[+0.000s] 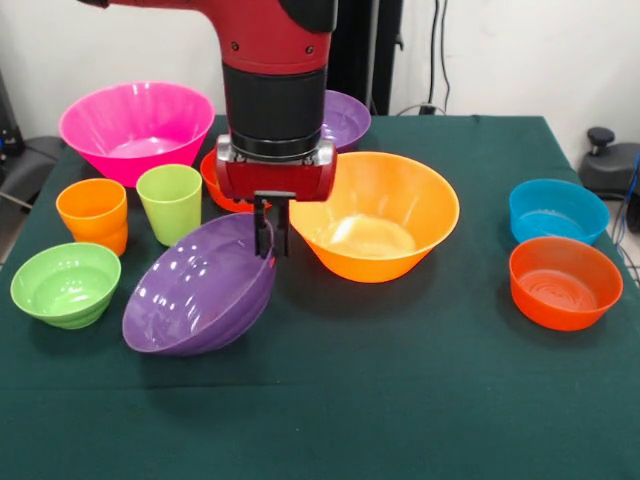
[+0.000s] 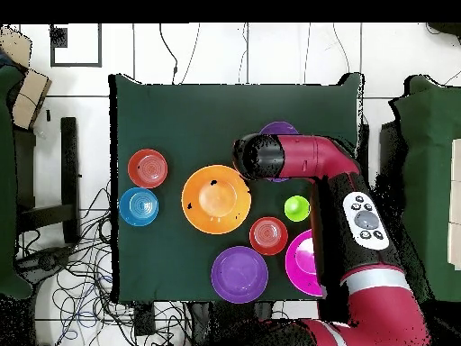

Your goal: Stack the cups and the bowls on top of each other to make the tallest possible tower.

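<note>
Landmark: the large yellow-orange bowl (image 1: 375, 215), upright in the middle of the green surface (image 1: 400, 400), empty; likely the tower's base, since it is wide enough to take the others.
Nearest: the tilted purple bowl (image 1: 200, 285), just left of the landmark and nearer the camera, tipped on its side with its mouth facing left and forward.
Gripper: the gripper (image 1: 272, 232) pinches that bowl's upper rim, fingers narrow, closed on the thin wall; the rim hold probably explains the tilt.
Left side: small lime-green bowl (image 1: 65, 284), orange cup (image 1: 93, 215) and lime green cup (image 1: 170, 203), all upright, unstacked.
Right side: red-orange bowl (image 1: 565, 282), blue bowl (image 1: 558, 211) behind it.
Far: pink bowl (image 1: 137, 128), second purple bowl (image 1: 346, 119), another red-orange bowl (image 1: 214, 180) mostly hidden.
Progress: no tower yet.
</note>
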Robot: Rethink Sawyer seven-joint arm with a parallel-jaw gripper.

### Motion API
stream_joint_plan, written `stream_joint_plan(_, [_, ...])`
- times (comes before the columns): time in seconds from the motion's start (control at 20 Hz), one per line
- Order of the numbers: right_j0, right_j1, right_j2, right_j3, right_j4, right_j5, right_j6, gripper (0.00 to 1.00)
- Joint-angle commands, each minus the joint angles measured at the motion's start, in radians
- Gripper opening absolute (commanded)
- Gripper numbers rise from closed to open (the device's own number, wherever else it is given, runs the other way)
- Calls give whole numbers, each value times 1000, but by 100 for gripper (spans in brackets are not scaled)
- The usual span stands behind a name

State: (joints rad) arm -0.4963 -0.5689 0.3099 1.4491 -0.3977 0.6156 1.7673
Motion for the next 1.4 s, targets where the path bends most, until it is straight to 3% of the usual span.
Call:
stream_joint_plan(0.05, [-23,-7,114,57,25,91,-118,0])
stream_joint_plan(0.15, [-28,-21,120,73,34,99,-114,0])
stream_joint_plan(0.55, [-27,-223,123,186,119,240,-90,0])
stream_joint_plan(0.85, [-41,-254,140,206,148,272,-89,0])
stream_joint_plan(1.1, [-8,-291,109,251,155,242,-12,0])
stream_joint_plan(1.4, [57,-301,70,358,142,75,121,0])
